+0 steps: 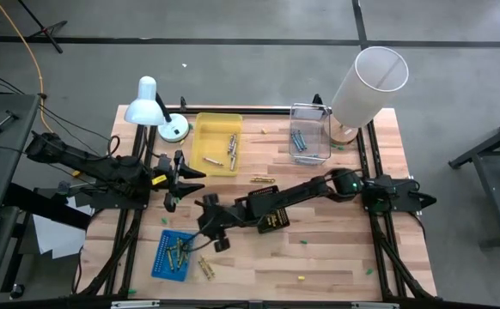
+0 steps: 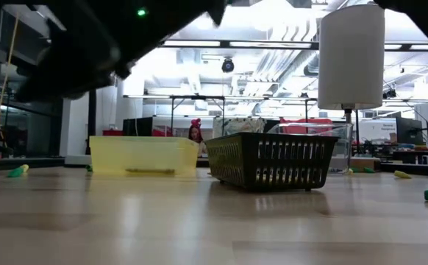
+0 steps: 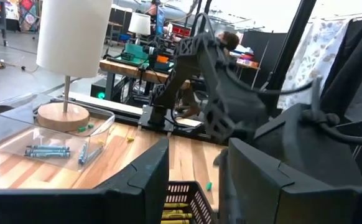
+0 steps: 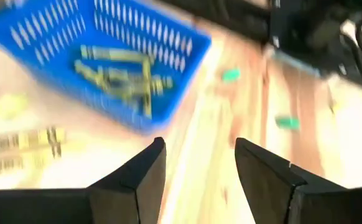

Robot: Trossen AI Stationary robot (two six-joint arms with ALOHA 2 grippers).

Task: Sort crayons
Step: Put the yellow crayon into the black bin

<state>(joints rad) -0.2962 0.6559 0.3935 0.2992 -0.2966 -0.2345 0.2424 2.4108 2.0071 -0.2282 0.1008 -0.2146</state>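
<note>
No writing is readable. Four containers sit on the wooden surface [image 1: 319, 257]: a yellow tray [image 1: 215, 143], a clear tray [image 1: 310, 133], a black basket [image 1: 267, 209] and a blue basket [image 1: 173, 253]. Crayons [image 1: 179, 251] lie in each, with a few loose beside. The right end effector [image 1: 211, 236], fingers apart and empty, hangs beside the blue basket. The left end effector [image 1: 178, 182], fingers apart, waits near the yellow tray.
</note>
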